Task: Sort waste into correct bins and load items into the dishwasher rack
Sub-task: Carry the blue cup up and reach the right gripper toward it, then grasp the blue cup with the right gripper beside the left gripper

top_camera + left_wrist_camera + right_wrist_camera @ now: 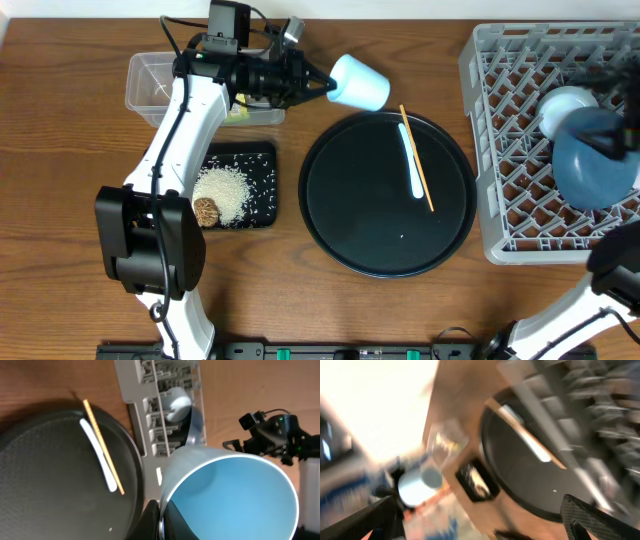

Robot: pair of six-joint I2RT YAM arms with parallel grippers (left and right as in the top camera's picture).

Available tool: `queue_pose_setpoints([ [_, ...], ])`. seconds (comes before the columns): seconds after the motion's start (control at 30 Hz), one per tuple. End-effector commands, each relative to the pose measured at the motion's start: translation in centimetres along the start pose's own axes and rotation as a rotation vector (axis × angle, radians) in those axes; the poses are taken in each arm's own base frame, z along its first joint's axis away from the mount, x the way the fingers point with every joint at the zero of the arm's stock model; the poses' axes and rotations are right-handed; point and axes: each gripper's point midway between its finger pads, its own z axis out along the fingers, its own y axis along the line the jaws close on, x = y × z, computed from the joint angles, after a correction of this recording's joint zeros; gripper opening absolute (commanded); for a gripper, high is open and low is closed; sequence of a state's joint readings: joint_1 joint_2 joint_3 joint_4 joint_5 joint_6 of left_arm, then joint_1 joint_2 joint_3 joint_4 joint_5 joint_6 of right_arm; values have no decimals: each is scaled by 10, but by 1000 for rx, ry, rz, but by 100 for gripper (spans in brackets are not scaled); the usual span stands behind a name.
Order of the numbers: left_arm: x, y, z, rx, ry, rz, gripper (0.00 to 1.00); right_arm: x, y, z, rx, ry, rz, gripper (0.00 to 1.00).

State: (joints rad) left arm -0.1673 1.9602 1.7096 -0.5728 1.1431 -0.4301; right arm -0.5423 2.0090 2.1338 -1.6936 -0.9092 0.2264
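**Overhead.**
- Round black tray (pixel 345 215), centre of the wooden surface (pixel 60 120); it carries a white utensil (pixel 410 160) and a thin wooden chopstick (pixel 417 160), which lie side by side.
- Small light blue cup (pixel 360 82) at the tray's 11 o'clock, lying sideways off the surface and gripped at its rim by the left jaws.
- Clear plastic rectangular tub (pixel 150 85) at 10 o'clock.
- Shallow black rectangular tray (pixel 255 160) at 9 o'clock, holding white rice grains (pixel 225 190) and a small brown food lump (pixel 206 211).
- Square grey lattice crate (pixel 500 140) at 3 o'clock, containing a white bowl (pixel 568 103) and a large dark blue plate (pixel 590 170).

**Left wrist.**
- The cup's (pixel 235 495) open mouth fills the lower right; the left jaws are clamped on it at the bottom edge.
- The utensil (pixel 97 455) and chopstick (pixel 102 447) lie on the round tray (pixel 45 490).
- The crate (pixel 160 405) stands at 12 o'clock with the bowl (pixel 177 406) inside.

**Right wrist.**
- Heavily blurred.
- The right jaws are spread wide and hold nothing.
- The round tray (pixel 520 485) and the cup (pixel 420 482) are faintly visible.
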Motion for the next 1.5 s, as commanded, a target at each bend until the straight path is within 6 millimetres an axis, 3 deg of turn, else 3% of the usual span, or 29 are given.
queue_pose_setpoints([
  [0.0,-2,-8,0,35,0,-72,6,41,49,35,-89,124,-236,99],
  [0.13,-3,-17,-2,78,11,-100,6,65,71,70,-76,201,-280,99],
  [0.27,-1,-28,-5,142,37,-83,6,73,92,92,-91,214,-273,99],
  [0.43,-1,-37,-7,182,55,-106,6,77,113,111,-118,208,-314,99],
  [0.53,0,-40,-7,198,68,-113,6,92,129,121,-173,250,-366,99],
  [0.63,5,-55,-10,270,114,-102,6,102,136,131,-185,275,-390,99],
  [0.93,-2,-68,-14,297,110,-113,6,132,177,134,-398,425,-426,99],
  [1.23,-13,-82,-17,324,89,-80,6,157,189,137,-449,514,-433,99],
  [1.47,-13,-93,-14,339,98,-83,6,159,188,143,-426,506,-442,99],
])
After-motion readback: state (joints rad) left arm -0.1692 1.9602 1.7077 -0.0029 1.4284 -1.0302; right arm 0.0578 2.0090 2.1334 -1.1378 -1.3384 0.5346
